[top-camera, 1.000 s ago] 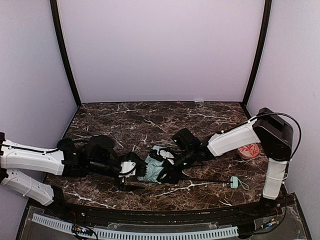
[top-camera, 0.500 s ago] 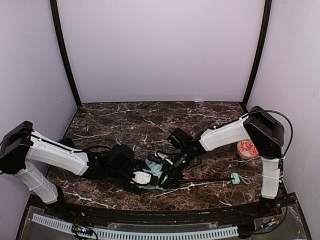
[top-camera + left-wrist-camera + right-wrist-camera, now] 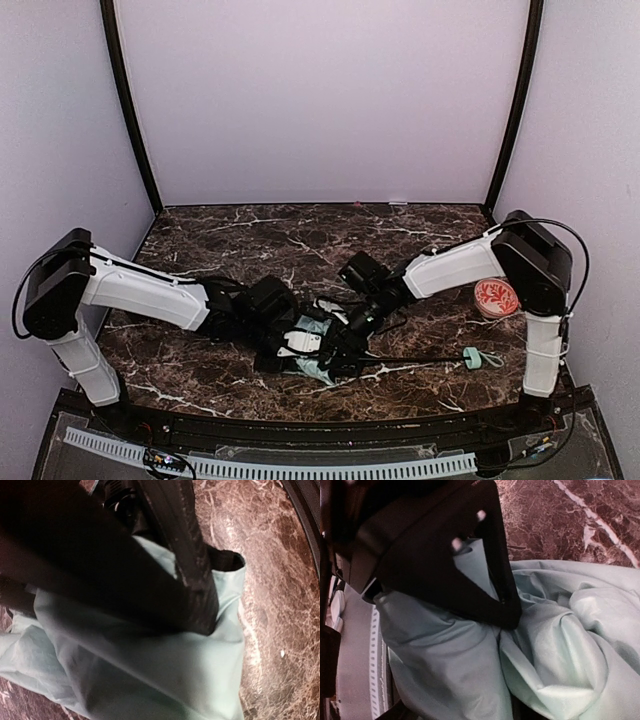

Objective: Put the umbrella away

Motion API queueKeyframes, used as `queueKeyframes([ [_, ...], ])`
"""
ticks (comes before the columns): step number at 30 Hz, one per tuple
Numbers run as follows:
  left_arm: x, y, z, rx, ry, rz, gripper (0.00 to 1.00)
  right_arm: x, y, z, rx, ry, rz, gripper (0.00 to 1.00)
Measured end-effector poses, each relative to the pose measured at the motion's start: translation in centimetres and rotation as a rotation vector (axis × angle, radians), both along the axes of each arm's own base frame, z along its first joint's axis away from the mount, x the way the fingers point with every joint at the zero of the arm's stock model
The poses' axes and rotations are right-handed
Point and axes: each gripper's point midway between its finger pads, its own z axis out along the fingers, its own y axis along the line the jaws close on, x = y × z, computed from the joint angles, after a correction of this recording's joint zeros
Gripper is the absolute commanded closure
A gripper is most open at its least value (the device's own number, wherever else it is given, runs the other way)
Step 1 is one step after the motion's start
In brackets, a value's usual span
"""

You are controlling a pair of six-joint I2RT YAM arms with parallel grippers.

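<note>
The umbrella lies at the front middle of the marble table, its pale mint fabric bunched. Its thin black shaft runs right to the small mint handle. My left gripper reaches in from the left, and its fingers are shut on a fold of the fabric. My right gripper comes from the right and is shut on the same bundle. One black finger rests on the crumpled fabric.
A red patterned round dish sits at the right edge near the right arm's base. The marble table is boxed in by lilac walls and ends at a black front rail.
The left arm has swung right to the umbrella and its jaws have closed on the fabric. The right jaws have stayed shut on the fabric, and the bundle has shifted slightly right.
</note>
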Motion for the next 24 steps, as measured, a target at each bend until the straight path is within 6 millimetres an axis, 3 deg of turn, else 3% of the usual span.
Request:
queueKeyframes([
  [6,-0.8,-0.6,-0.4,0.016,0.103,0.02,0.9,0.9,-2.2,1.0,-0.006,-0.063,-0.067,0.29],
  [14,-2.3,-0.9,-0.6,0.045,0.284,0.04,1.0,1.3,-6.6,6.5,0.085,-0.296,-0.175,0.29],
  [18,-1.9,-0.9,-0.8,0.063,0.42,0.08,1.0,1.2,-8.4,7.4,0.087,-0.444,-0.265,0.28],
  [20,-1.9,-1.1,-0.7,0.066,0.48,0.091,1.0,0.1,-8.5,7.2,0.081,-0.555,-0.268,0.27],
  [24,-1.9,-1.1,-0.5,0.062,0.566,0.112,1.0,-4.3,-6.9,6.5,0.129,-0.713,-0.175,0.23],
])
